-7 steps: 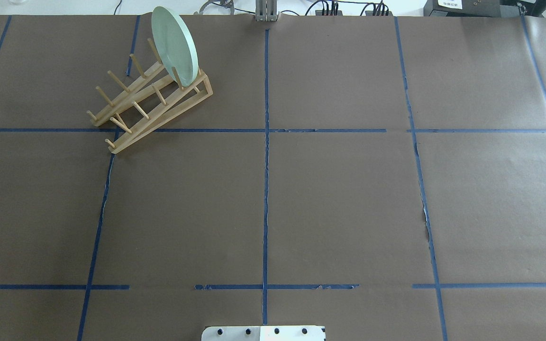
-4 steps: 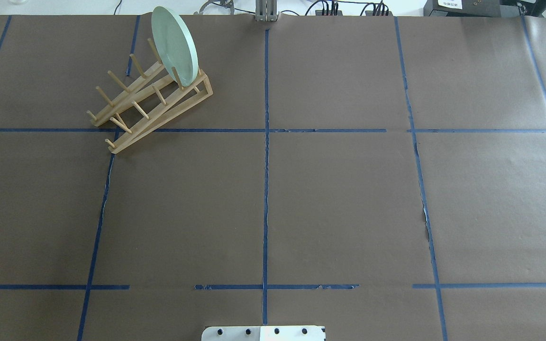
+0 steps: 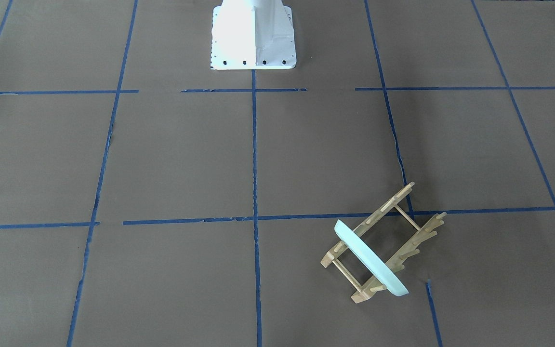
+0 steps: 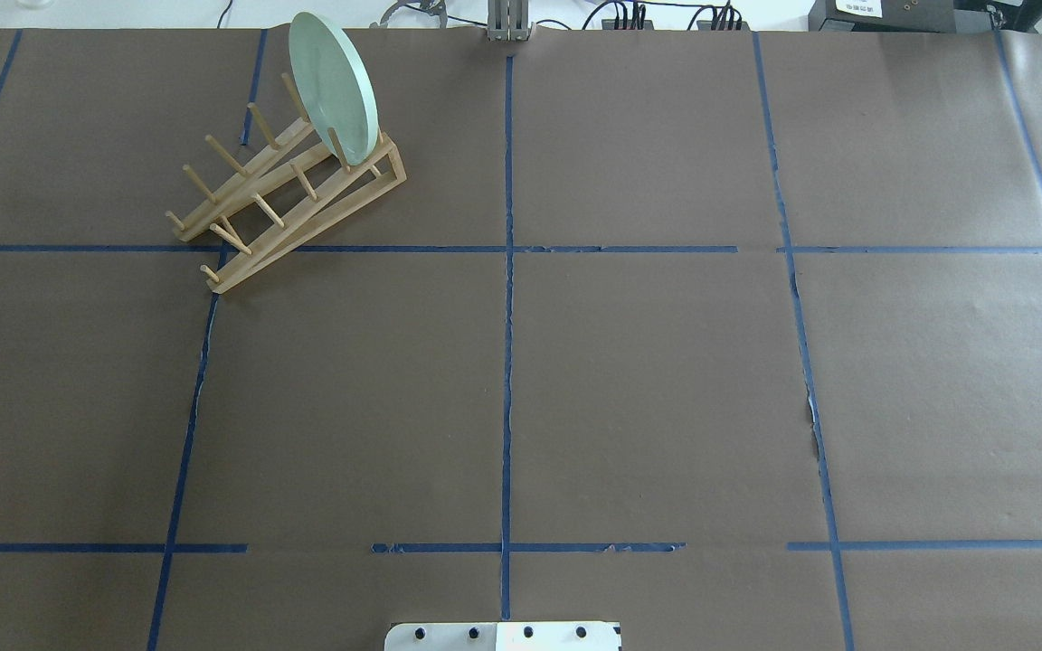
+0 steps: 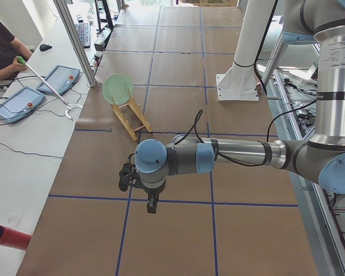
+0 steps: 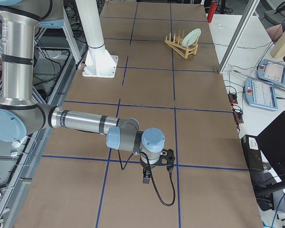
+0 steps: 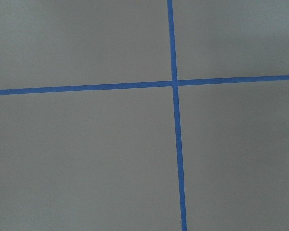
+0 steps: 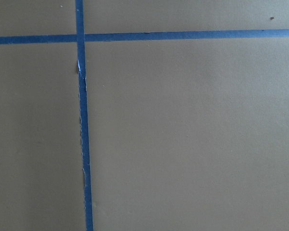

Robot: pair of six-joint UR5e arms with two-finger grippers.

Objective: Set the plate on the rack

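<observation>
The pale mint-green plate (image 4: 333, 86) stands upright on edge between the pegs at the far end of the light-wood rack (image 4: 245, 269), at the table's far left. Both also show in the front view, the plate (image 3: 371, 260) across the rack (image 3: 417, 241). In the exterior left view the plate (image 5: 117, 88) sits on the rack (image 5: 132, 118). My left gripper (image 5: 152, 206) shows only there, hanging over the paper well short of the rack. My right gripper (image 6: 146, 179) shows only in the exterior right view, far from the plate (image 6: 193, 35). I cannot tell whether either is open or shut. Both wrist views show only brown paper and blue tape.
Brown paper with a blue tape grid covers the table. The white robot base (image 3: 253, 33) stands at the robot's edge. An operator (image 5: 0, 49) sits beside the table with a grabber stick, near two tablets (image 5: 57, 79). A red cylinder (image 5: 8, 237) lies on the side bench.
</observation>
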